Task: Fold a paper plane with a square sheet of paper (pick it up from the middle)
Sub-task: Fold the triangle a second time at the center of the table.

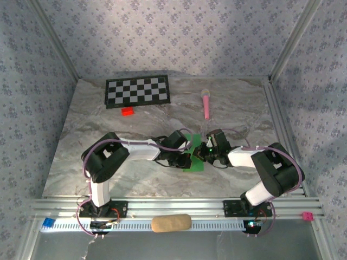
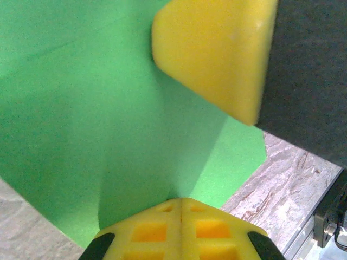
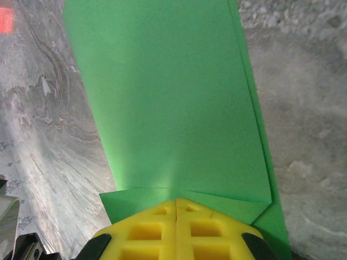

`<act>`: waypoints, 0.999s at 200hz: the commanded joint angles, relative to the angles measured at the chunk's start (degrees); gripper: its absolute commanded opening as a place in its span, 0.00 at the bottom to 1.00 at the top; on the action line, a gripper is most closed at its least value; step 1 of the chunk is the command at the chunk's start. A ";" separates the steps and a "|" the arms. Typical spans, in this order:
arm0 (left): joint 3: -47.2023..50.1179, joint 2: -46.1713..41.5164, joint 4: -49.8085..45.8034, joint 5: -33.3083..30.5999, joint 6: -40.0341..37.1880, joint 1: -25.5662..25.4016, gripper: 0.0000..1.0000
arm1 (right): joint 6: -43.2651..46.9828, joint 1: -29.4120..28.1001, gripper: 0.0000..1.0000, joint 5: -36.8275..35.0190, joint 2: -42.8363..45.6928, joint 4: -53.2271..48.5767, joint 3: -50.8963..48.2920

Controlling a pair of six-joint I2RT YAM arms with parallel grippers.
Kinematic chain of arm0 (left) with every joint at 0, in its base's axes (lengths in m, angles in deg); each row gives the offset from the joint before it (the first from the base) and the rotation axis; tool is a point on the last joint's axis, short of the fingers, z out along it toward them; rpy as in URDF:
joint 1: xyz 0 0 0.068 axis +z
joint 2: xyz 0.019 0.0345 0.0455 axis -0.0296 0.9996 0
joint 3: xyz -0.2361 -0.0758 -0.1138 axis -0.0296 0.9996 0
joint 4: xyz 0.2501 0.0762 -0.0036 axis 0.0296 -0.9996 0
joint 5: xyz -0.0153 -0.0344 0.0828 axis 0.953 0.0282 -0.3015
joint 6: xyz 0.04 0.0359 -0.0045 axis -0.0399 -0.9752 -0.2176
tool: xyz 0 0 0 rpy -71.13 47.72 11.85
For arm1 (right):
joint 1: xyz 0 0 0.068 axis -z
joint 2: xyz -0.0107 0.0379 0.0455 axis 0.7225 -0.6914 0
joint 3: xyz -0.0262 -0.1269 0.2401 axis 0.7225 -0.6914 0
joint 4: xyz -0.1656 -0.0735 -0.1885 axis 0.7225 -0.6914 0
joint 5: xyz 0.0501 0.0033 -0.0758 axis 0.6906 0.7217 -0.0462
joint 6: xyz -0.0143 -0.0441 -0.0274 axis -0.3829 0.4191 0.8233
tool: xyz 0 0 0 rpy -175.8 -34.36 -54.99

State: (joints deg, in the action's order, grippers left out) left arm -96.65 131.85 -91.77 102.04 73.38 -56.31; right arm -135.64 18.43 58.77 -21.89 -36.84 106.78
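A: L gripper jaws?
B: Clenched on the green paper, pinching its edge
A: R gripper?
B: Same, nipped shut on the folded end. Paper's abt mid table, btwn the two grippers

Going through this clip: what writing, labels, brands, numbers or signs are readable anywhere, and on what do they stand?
No readable text anywhere.
The thin bright green folded paper is plain and unmarked.
The black-and-white checkerboard carries squares only, no letters or digits.
The pink microphone-shaped toy and the small red block are too small to show any marking.
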 commanded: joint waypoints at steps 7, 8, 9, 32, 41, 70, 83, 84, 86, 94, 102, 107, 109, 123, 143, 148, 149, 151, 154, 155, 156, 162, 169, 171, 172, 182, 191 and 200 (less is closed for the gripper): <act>1.73 -0.47 -0.10 -0.96 -0.85 -0.67 0.04 | 1.58 0.68 0.00 -3.38 -2.14 -6.23 -2.07; 1.74 -0.48 -0.10 -0.97 -0.81 -0.63 0.04 | 1.58 0.68 0.00 -3.41 -2.14 -6.23 -2.05; 1.79 -0.57 -0.10 -1.02 -0.79 -0.61 0.04 | 1.58 0.72 0.00 -3.43 -2.14 -6.23 -2.05; 2.96 -1.51 0.20 -1.68 -0.52 -0.67 0.04 | 1.74 0.77 0.00 -3.50 -2.28 -6.32 -2.18; 3.45 -1.79 0.57 -1.51 -0.33 -0.67 0.04 | 1.82 0.85 0.00 -3.61 -2.39 -6.36 -2.13; 5.73 -2.80 1.75 -1.67 0.86 -0.71 0.04 | 2.11 0.96 0.00 -3.53 -2.71 -6.43 -2.14; 6.84 -3.52 2.46 -1.87 1.44 -0.67 0.04 | 2.20 1.00 0.00 -3.57 -2.84 -6.41 -2.23; 6.89 -3.58 2.50 -1.86 1.47 -0.67 0.04 | 2.20 0.97 0.00 -3.55 -2.84 -6.41 -2.18; 7.10 -3.67 2.57 -1.86 1.52 -0.67 0.04 | 2.20 0.99 0.00 -3.58 -2.96 -6.41 -2.19; 7.75 -4.14 2.77 -2.04 1.66 -0.67 0.04 | 2.20 1.02 0.00 -3.62 -3.01 -6.34 -2.29; 8.29 -4.62 2.96 -2.31 1.85 -0.67 0.05 | 2.21 0.95 0.00 -3.53 -3.18 -6.19 -2.25; 8.58 -4.84 3.04 -2.38 2.00 -0.67 0.05 | 2.31 0.94 0.00 -3.45 -3.29 -6.07 -2.20; 8.76 -4.93 3.12 -2.38 2.03 -0.67 0.05 | 2.36 0.98 0.00 -3.44 -3.33 -6.06 -2.17; 9.40 -5.38 3.37 -2.24 2.21 -0.67 0.05 | 2.33 0.97 0.00 -3.29 -3.64 -5.89 -2.14; 10.62 -6.12 3.44 -2.29 2.70 -0.72 0.05 | 2.37 0.96 0.00 -3.08 -3.98 -5.57 -2.21; 11.14 -6.32 3.77 -2.42 2.96 -0.68 0.05 | 2.29 0.99 0.00 -3.00 -4.07 -5.49 -2.14; 11.28 -6.39 3.81 -2.36 3.07 -0.72 0.05 | 2.33 0.96 0.00 -3.00 -4.07 -5.46 -2.18; 11.54 -6.48 3.97 -2.38 3.15 -0.68 0.05 | 2.29 0.95 0.00 -3.00 -4.14 -5.45 -2.14; 11.73 -6.66 4.14 -2.38 3.33 -0.63 0.05 | 2.30 0.96 0.00 -2.94 -4.13 -5.38 -2.13; 11.89 -6.69 4.22 -2.43 3.43 -0.65 0.05 | 2.29 0.95 0.00 -2.93 -4.15 -5.32 -2.13; 12.01 -6.75 4.26 -2.45 3.48 -0.66 0.05 | 2.29 0.99 0.00 -2.92 -4.11 -5.29 -2.13; 12.69 -7.04 4.66 -2.39 3.88 -0.70 0.05 | 2.28 0.97 0.00 -2.91 -4.15 -5.33 -2.13; 13.28 -7.45 5.29 -2.18 4.33 -0.75 0.05 | 2.29 1.01 0.00 -2.89 -4.10 -5.35 -2.07; 13.49 -7.61 5.47 -2.16 4.43 -0.76 0.05 | 2.33 1.02 0.00 -2.91 -4.08 -5.35 -2.05; 13.64 -7.65 5.58 -2.14 4.46 -0.76 0.05 | 2.31 0.98 0.00 -2.91 -4.12 -5.35 -2.05; 14.29 -8.25 5.92 -2.10 4.80 -0.76 0.05 | 2.35 0.94 0.00 -2.83 -4.14 -5.32 -2.05; 14.62 -8.96 5.79 -2.15 5.00 -0.76 0.04 | 2.28 1.01 0.00 -2.81 -4.12 -5.30 -2.02; 15.06 -9.83 5.96 -2.13 5.16 -0.76 0.04 | 2.29 0.97 0.00 -2.87 -4.08 -5.34 -2.00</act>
State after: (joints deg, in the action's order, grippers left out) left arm -84.06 124.20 -82.05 99.92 77.31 -56.48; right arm -135.10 18.93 60.73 -23.18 -35.18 106.78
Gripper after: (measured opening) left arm 0.063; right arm 0.051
